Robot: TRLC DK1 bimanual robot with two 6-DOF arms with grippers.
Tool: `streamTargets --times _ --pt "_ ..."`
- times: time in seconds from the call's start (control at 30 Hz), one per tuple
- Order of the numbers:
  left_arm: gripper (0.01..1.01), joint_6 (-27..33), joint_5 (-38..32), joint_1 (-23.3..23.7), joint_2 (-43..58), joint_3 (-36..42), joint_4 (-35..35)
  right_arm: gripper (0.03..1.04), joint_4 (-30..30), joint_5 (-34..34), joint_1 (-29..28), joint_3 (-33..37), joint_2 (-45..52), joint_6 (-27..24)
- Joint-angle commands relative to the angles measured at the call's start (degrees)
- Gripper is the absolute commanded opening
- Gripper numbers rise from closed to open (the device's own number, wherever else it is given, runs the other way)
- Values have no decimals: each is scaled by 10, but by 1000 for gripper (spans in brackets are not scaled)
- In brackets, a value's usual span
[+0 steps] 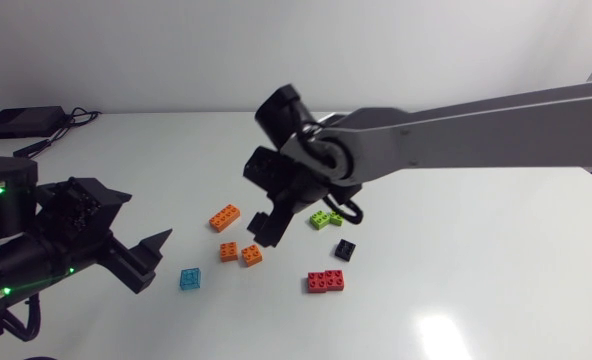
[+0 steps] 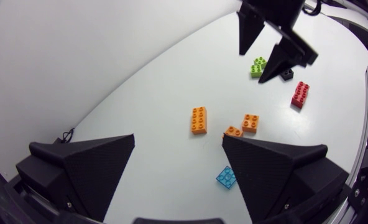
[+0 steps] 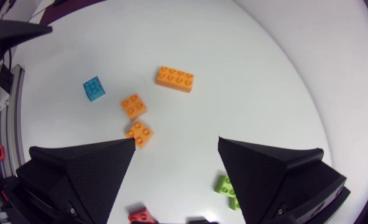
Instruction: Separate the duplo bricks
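Since most of the duplo bricks lie loose on the table, I'd guess the green pair is the job. It looks like two stuck together, can't swear to it though. That's probably why my right gripper hangs over the pile, fingers spread wide and empty, green just beside one finger. The long orange brick, small orange bricks, blue brick, red brick and black brick sit scattered around. My left gripper is released too, off to the side near blue, likely to take the other half.
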Motion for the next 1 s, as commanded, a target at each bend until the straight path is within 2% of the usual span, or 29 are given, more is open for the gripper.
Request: streamTargets --times 0.0,0.27,0.37,0.63,0.8,0.97 --pt "987 15 -13 7 -20 18 -9 993 7 19 -25 -36 -63 11" --pt "987 27 -44 1 -102 24 -68 995 4 68 -80 -101 -238 12" --pt "987 27 -66 -2 -142 22 -79 993 -2 92 -99 -128 -298 28" --pt "987 27 -107 -1 -211 21 -127 998 -47 116 -136 -175 -428 33" --pt "987 27 -133 2 -253 30 -153 997 -42 139 -185 -201 -508 47" --pt "987 60 -134 36 -299 32 -167 997 -39 147 -222 -233 -577 48"
